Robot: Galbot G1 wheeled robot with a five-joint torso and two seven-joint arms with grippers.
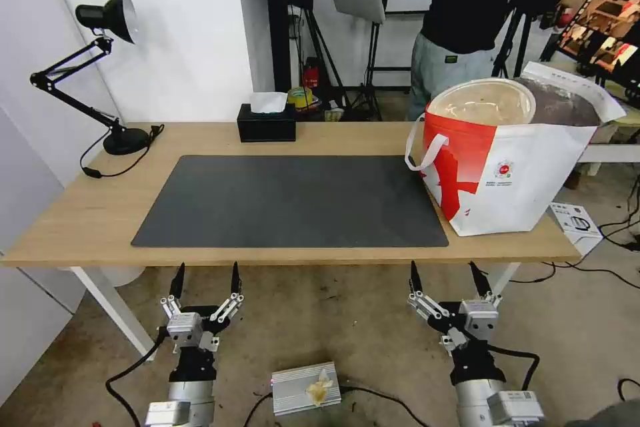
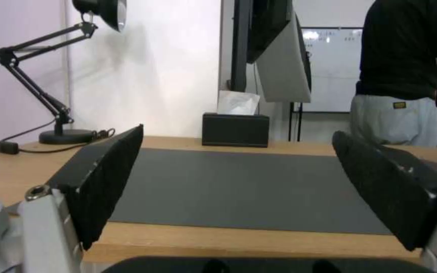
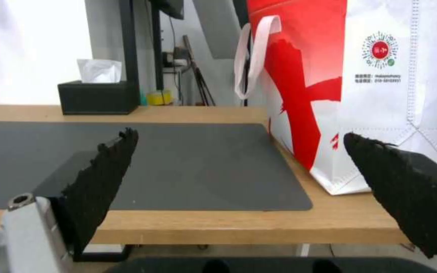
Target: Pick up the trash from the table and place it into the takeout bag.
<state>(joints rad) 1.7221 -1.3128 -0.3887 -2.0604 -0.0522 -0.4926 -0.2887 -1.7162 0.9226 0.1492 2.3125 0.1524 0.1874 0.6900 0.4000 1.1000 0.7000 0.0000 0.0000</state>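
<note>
Both hands, left hand [image 1: 206, 277] and right hand [image 1: 445, 277], gape empty in front of the table [image 1: 80, 213]; takeout bag [image 1: 527, 180] hides its contents.

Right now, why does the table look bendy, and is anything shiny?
In the head view the wide lens bows the table and the wall edges; a pale sheen lies on the beige lid atop the takeout bag. In the left wrist view the near finger pads look soft.
</note>
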